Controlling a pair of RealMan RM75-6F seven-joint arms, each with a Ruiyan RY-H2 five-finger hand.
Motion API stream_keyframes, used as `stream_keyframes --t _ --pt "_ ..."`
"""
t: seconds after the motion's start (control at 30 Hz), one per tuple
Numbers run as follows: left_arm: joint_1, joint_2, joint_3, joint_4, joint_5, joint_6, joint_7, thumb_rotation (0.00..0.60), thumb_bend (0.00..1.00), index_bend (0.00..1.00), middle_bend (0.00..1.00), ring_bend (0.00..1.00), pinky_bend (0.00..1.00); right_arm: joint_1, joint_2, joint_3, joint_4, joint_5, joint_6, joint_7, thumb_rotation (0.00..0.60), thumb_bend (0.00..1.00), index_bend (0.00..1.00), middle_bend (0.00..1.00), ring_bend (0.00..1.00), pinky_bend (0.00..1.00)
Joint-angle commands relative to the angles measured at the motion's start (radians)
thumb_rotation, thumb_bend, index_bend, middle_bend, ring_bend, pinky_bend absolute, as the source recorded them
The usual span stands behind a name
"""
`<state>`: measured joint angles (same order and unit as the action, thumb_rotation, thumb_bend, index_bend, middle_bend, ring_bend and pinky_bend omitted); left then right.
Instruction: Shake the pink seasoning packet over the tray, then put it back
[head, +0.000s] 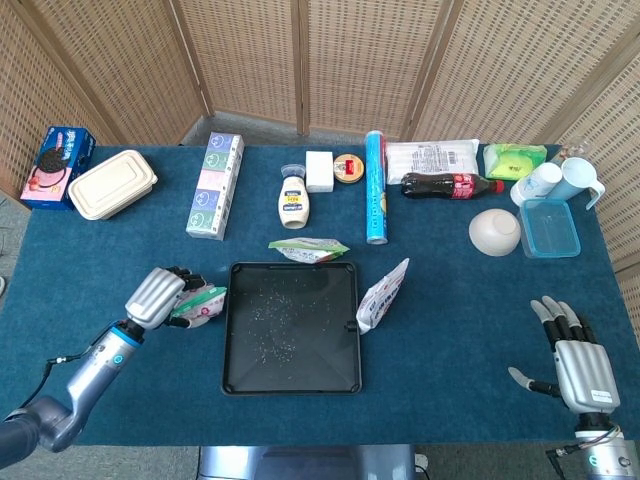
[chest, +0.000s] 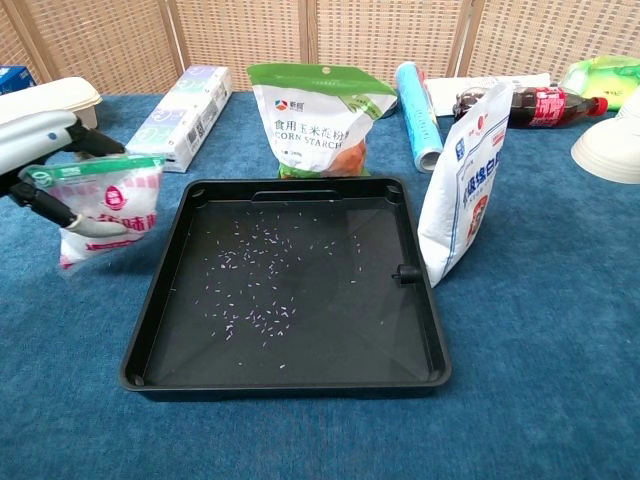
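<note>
While the right hand (head: 585, 368) rests with fingers spread, the left hand (head: 157, 297) holds the pink seasoning packet (chest: 107, 207) beside the black tray's (chest: 160, 290) left edge.

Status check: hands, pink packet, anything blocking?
Left hand holds pink packet beside tray. Right hand open, idle. Nothing blocking.

I see a deep blue table cloth (head: 450, 300) under a black tray (chest: 160, 300) speckled with pale purple grains (chest: 255, 285). My silver-grey left hand (head: 155, 296) holds the seasoning packet (chest: 108, 210), white with pink print and a green top edge. The corn starch bag (chest: 315, 115) is white, green on top, orange below. The cola bottle (head: 450, 185) is dark with a red label, beside a light blue roll (head: 376, 195). Behind stand tan woven screens (head: 350, 60).
</note>
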<state>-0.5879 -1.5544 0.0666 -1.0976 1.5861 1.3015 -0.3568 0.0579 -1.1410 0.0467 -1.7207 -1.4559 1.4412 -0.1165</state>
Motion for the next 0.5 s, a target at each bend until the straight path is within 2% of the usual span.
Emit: stream_keyframes --t 0.03,0.1,0.17,0.23,0.37,0.5 --pt "-0.01 -0.007 -0.009 0.001 -0.009 -0.035 0.018 0.6 0.44 0.67 0.36 0.31 0.39 0.0 0.0 0.0 -0.001 0.002 -0.001 -0.003 0.463 0.0 0.0 0.0 0.05 0.09" --pt "-0.016 0.002 -0.008 -0.017 -0.023 -0.077 0.022 0.6 0.41 0.5 0.25 0.21 0.34 0.0 0.0 0.0 -0.002 0.002 0.0 -0.005 0.463 0.0 0.0 0.0 0.05 0.09" --pt "-0.022 0.018 -0.007 -0.044 -0.034 -0.113 0.014 0.6 0.33 0.28 0.14 0.13 0.29 -0.001 0.001 0.0 -0.003 0.002 0.001 -0.006 0.464 0.0 0.0 0.0 0.05 0.09" --pt "-0.024 0.034 -0.006 -0.063 -0.038 -0.132 0.014 0.6 0.27 0.17 0.09 0.1 0.28 -0.001 0.002 0.0 -0.004 0.002 0.002 -0.005 0.463 0.0 0.0 0.0 0.05 0.09" --pt "-0.01 0.041 -0.012 -0.072 -0.031 -0.108 0.013 0.6 0.17 0.09 0.04 0.07 0.27 -0.002 0.004 0.0 -0.006 0.001 0.004 -0.004 0.462 0.0 0.0 0.0 0.05 0.09" --pt "0.002 0.04 -0.021 -0.063 -0.016 -0.073 0.012 0.6 0.1 0.06 0.02 0.06 0.26 -0.002 0.004 -0.004 -0.008 -0.003 0.003 -0.006 0.462 0.0 0.0 0.0 0.05 0.09"
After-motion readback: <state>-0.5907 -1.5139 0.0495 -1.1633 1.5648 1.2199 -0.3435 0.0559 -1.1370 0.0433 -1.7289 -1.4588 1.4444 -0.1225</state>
